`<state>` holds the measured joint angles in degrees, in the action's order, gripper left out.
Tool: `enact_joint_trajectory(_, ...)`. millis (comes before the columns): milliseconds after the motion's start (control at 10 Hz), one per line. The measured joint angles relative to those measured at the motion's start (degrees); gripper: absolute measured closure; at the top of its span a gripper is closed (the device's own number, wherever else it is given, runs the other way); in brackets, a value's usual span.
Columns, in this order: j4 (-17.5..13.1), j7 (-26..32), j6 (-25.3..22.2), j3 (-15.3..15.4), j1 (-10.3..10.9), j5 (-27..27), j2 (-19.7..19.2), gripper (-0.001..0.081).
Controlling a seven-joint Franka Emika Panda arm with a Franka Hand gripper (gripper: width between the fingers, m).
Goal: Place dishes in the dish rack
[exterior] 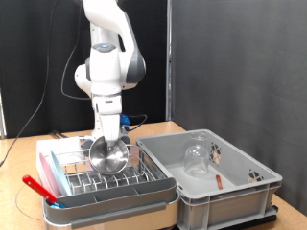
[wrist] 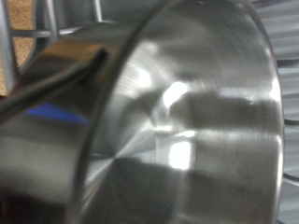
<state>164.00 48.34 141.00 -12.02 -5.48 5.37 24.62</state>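
Black curtains back the wooden surface [exterior: 29, 144] in the exterior view; the gripper [exterior: 108, 137] holds the metal cup [exterior: 108, 155] over the dish rack [exterior: 96, 177]. A clear glass [exterior: 196, 158] lies in the grey tub [exterior: 225, 187] toward the surface's right edge. In the wrist view the metal cup [wrist: 187, 131] fills the picture, jaws closed on its rim.

A dark curtain [exterior: 221, 57] hangs in folds across the back of the room, filling most of the exterior view's right. A black curtain [exterior: 34, 48] shows at the left, with black cables [exterior: 43, 101] drooping in front of it. Below, a light wooden surface [exterior: 24, 153] stretches across under even, soft light.
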Motion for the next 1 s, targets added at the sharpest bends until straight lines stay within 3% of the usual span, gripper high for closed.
enact_joint_trajectory(400, -2.0, 0.8, 0.3, -0.5, 0.3, -3.9, -0.3, -0.0002)
enact_joint_trajectory(1000, -4.3, -0.5, 2.1, -1.5, -0.2, -4.1, -1.5, -0.0002)
